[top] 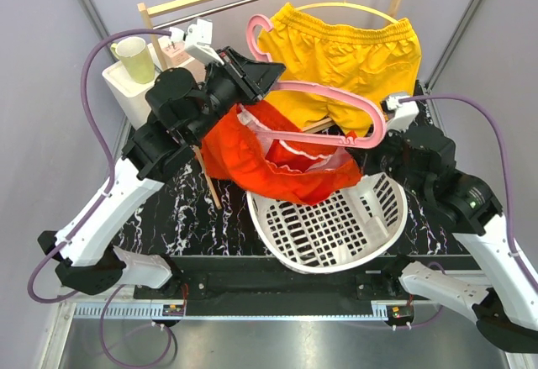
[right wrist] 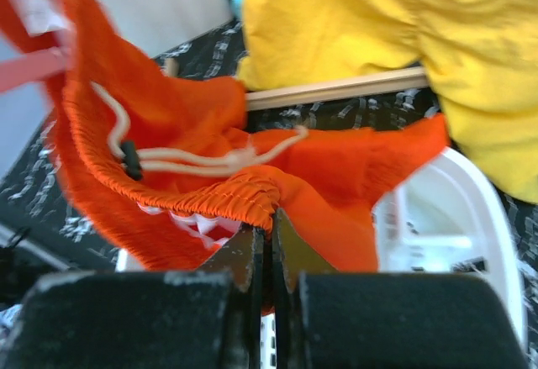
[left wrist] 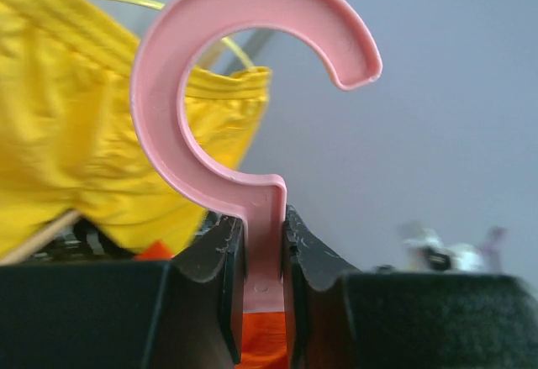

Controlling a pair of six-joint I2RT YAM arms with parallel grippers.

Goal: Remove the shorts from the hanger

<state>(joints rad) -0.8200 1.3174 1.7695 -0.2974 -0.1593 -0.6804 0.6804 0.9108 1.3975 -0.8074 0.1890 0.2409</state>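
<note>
Hidden, cropped and blurred parts

From above, the orange-red shorts (top: 277, 163) cover the far rim of the white laundry basket (top: 397, 218) and the right gripper (right wrist: 269, 247) fingertips. In the left wrist view, the pink hanger (left wrist: 160, 125) is cut off below its neck, and small objects (left wrist: 441, 251) at right are blurred.

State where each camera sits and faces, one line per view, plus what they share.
Top external: above and behind the bases, looking down on left arm, right arm, pink hanger, orange shorts, basket.
Left wrist: on that wrist, facing outward past left end effector shut on the hanger's neck.
Right wrist: on that wrist, facing forward over right end effector pinching the orange waistband.
Shared: yellow shorts appear in all three.
</note>
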